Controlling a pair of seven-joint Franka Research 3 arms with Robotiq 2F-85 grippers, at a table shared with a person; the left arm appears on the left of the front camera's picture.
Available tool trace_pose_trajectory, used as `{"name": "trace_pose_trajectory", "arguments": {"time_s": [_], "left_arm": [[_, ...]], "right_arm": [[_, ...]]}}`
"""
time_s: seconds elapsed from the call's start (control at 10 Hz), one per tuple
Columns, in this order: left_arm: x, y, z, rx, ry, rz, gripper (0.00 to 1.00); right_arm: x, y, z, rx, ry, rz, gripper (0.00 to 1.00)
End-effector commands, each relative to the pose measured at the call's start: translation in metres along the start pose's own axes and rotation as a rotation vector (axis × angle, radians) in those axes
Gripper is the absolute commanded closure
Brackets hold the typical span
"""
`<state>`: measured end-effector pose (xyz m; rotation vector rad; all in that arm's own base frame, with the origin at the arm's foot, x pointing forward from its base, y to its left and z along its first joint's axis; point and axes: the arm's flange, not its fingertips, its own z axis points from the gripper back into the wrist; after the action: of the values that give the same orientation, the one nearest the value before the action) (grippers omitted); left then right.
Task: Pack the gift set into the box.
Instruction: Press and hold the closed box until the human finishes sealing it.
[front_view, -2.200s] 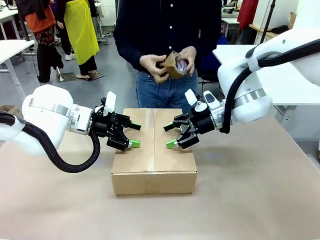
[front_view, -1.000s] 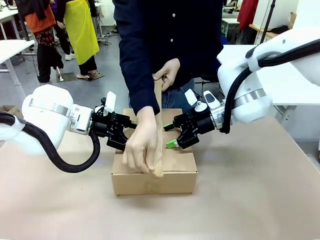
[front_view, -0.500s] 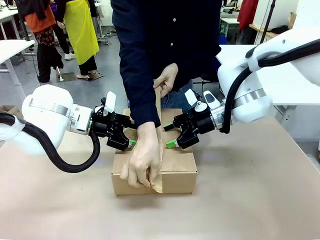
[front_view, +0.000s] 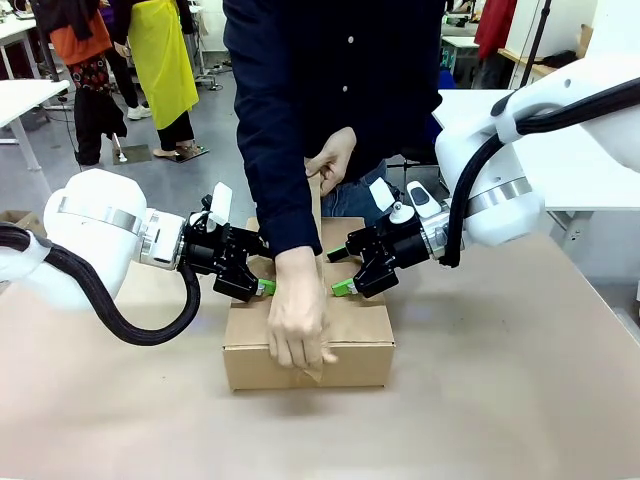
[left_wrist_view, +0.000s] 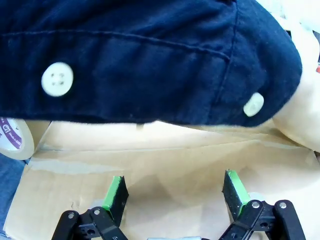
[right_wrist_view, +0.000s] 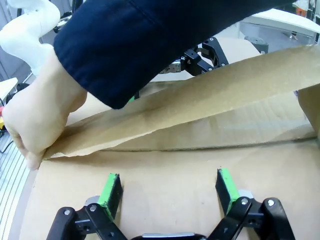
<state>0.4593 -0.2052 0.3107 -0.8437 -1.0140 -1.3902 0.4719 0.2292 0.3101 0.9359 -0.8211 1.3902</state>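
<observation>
Both pincers stand wide with nothing between their green pads. In the front view the left gripper (front_view: 262, 268) reaches in over the left half of the lid of the large brown corrugated cardboard box (front_view: 352, 340), and the right gripper (front_view: 338, 270) does the same from the other side; each looks to be pressing or hovering just above a closed flap. Half a second ago the person's lower hand (front_view: 298, 325) was pinching the end of the brown paper tape strip (front_view: 316, 190) at the box's front face; now that hand lies flatter over the front top edge, and the strip runs from it up to the person's other hand (front_view: 332, 158) near the chest. Two seconds ago that person only held the roll, so the sealing is well under way. The gift set is not to be seen; I judge it is shut inside.

From the left wrist, the pads (left_wrist_view: 115, 191) stand far apart just over the cardboard lid, with a dark blue sleeve (left_wrist_view: 150, 60) close above and a tape roll (left_wrist_view: 15, 140) at the edge.

From the right wrist, its fingers (right_wrist_view: 111, 189) are likewise spread over the lid, while the strip slants above the centre seam, not yet pressed down along its length.
</observation>
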Motion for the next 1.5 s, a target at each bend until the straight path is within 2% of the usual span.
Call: {"name": "trace_pose_trajectory", "arguments": {"time_s": [0.0,1.4], "left_arm": [[-0.0042,-0.0022,-0.0008,-0.003,0.000,-0.018,0.00],[-0.0042,-0.0022,-0.0008,-0.003,0.000,-0.018,0.00]], "right_arm": [[-0.0015,0.0001,-0.0015,-0.002,0.004,0.000,0.00],[-0.0015,0.0001,-0.0015,-0.002,0.004,0.000,0.00]]}}
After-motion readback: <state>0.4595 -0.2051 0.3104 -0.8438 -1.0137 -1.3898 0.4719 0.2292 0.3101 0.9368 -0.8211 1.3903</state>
